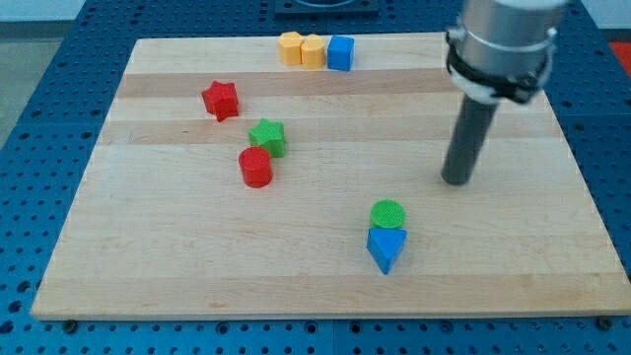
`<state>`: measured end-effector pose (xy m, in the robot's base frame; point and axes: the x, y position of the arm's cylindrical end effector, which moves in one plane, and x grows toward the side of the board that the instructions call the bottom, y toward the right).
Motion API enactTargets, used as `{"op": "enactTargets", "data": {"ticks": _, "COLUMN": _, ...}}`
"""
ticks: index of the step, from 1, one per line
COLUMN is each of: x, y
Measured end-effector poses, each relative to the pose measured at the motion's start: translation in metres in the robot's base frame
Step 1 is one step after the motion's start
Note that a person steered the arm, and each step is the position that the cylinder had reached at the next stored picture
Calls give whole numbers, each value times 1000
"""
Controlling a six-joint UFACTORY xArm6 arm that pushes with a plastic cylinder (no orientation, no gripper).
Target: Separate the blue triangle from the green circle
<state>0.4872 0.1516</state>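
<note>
Tip (456, 180) down on the table (148, 266), toward the view's right, clear of every block. No fingers on this rod, so nothing held or clamped; only a bare dark end resting on the wood.

Blue triangle (385, 249) low in the view, a little right of centre, point toward the view's bottom. Green circle (387, 214) directly above it in the view, touching or all but touching; gap too fine to tell. Pair below and to the view's left of the tip, near but apart. Circle the nearer of the two to the tip, triangle farther down.

Red cylinder (255, 167) left of centre, with green star (267, 137) just above it and slightly right, close beside or touching. Red star (221, 100) farther up and left, on its own.

Row of three at the view's top edge: two yellow blocks (302, 49) side by side, shapes hard to make out, then blue cube (340, 52) at the right end, all pressed together. Row well apart from the tip and from the triangle and circle.
</note>
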Motion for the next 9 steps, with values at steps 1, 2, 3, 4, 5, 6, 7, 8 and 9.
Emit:
{"op": "enactTargets", "data": {"ticks": 1, "x": 54, "y": 1}}
{"op": "enactTargets", "data": {"ticks": 2, "x": 95, "y": -4}}
{"op": "enactTargets", "data": {"ticks": 3, "x": 102, "y": -35}}
{"op": "enactTargets", "data": {"ticks": 4, "x": 102, "y": -62}}
{"op": "enactTargets", "data": {"ticks": 5, "x": 97, "y": -85}}
{"op": "enactTargets", "data": {"ticks": 6, "x": 83, "y": -102}}
{"op": "enactTargets", "data": {"ticks": 7, "x": 67, "y": -125}}
{"op": "enactTargets", "data": {"ticks": 8, "x": 61, "y": -152}}
{"op": "enactTargets", "data": {"ticks": 9, "x": 57, "y": -161}}
